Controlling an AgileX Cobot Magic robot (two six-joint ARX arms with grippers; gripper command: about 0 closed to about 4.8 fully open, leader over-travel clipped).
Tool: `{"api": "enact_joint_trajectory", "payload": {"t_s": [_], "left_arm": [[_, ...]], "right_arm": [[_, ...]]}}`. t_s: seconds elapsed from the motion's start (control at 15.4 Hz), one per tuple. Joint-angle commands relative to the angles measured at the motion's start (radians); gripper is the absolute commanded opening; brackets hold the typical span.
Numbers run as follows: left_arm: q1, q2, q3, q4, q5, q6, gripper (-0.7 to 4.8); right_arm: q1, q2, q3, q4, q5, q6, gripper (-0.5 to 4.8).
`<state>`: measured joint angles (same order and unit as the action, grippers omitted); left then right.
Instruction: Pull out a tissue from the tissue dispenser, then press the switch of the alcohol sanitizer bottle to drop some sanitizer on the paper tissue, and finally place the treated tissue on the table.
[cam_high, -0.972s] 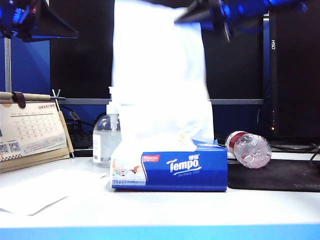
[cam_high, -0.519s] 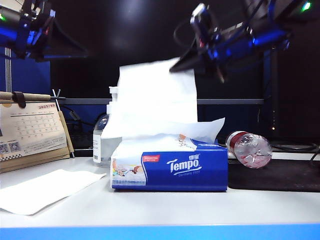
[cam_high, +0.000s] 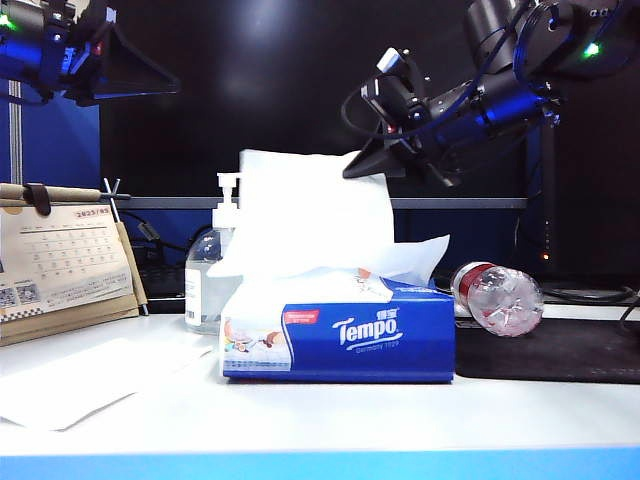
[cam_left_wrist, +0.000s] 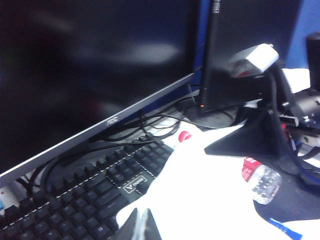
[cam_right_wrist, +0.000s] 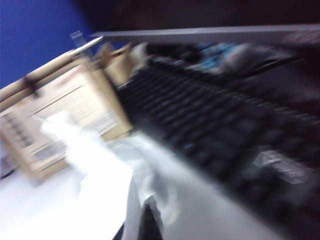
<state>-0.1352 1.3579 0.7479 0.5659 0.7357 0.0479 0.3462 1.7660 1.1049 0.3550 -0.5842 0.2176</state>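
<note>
tissue pull: done, by my read. Right gripper (cam_high: 352, 170) is clamped shut on the top corner of the thin white paper tissue (cam_high: 315, 215), which hangs in the air above the blue soft-plastic Tempo tissue dispenser (cam_high: 340, 335). I can't tell whether its lower edge has cleared the next sheet poking out of the pack.
sanitizer step: not yet done. Small clear rounded sanitizer bottle (cam_high: 208, 280) stands on the table just behind the dispenser's left end, and its white pump-head switch (cam_high: 229, 185) is untouched, with nothing on it.
left gripper: high at far left of the exterior view (cam_high: 135, 70), well apart from the bottle and holding nothing that shows. It is shut: only the finger tips (cam_left_wrist: 141, 226) show in its own view, close together.
placing: still to do. Flat white table with light blue front edge (cam_high: 400, 425) has free space in front. A separate white sheet (cam_high: 80, 375) already lies at front left.
exterior: bottle, pump and full dispenser, plus a clear water bottle lying on its side (cam_high: 498, 297) at right.
left wrist: black keyboard (cam_left_wrist: 90, 195) behind the scene, the held tissue (cam_left_wrist: 200, 200) from above, and the right arm's gripper on it (cam_left_wrist: 247, 142).
right wrist: motion-blurred. Shows the tissue (cam_right_wrist: 95, 165) at the finger tips (cam_right_wrist: 149, 220) and a cardboard desk calendar (cam_right_wrist: 60, 115) beyond. Grip detail unreadable.
</note>
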Motion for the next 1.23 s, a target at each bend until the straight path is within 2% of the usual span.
{"api": "enact_joint_trajectory", "payload": {"t_s": [0.06,0.32,0.52,0.84,0.97,1.23], "left_arm": [[0.001,-0.003,0.004,0.020,0.001,0.005,0.21],[0.000,0.020,0.005,0.021,0.003,0.004,0.21],[-0.001,0.029,0.006,0.019,0.047,-0.003,0.21],[-0.001,0.029,0.006,0.018,0.096,-0.023,0.21],[-0.001,0.029,0.006,0.019,0.095,-0.022,0.21],[-0.001,0.029,0.006,0.019,0.072,0.031,0.21]], "right_arm": [[0.001,-0.007,0.008,0.029,0.095,0.003,-0.01],[0.001,-0.003,0.008,0.122,0.094,0.092,-0.01],[0.001,0.043,0.011,0.153,0.096,0.106,-0.01],[0.000,0.113,0.141,0.164,0.122,0.127,-0.01],[0.001,0.121,0.212,0.098,0.097,0.202,-0.01],[0.020,0.125,0.231,0.090,0.010,0.291,-0.01]]}}
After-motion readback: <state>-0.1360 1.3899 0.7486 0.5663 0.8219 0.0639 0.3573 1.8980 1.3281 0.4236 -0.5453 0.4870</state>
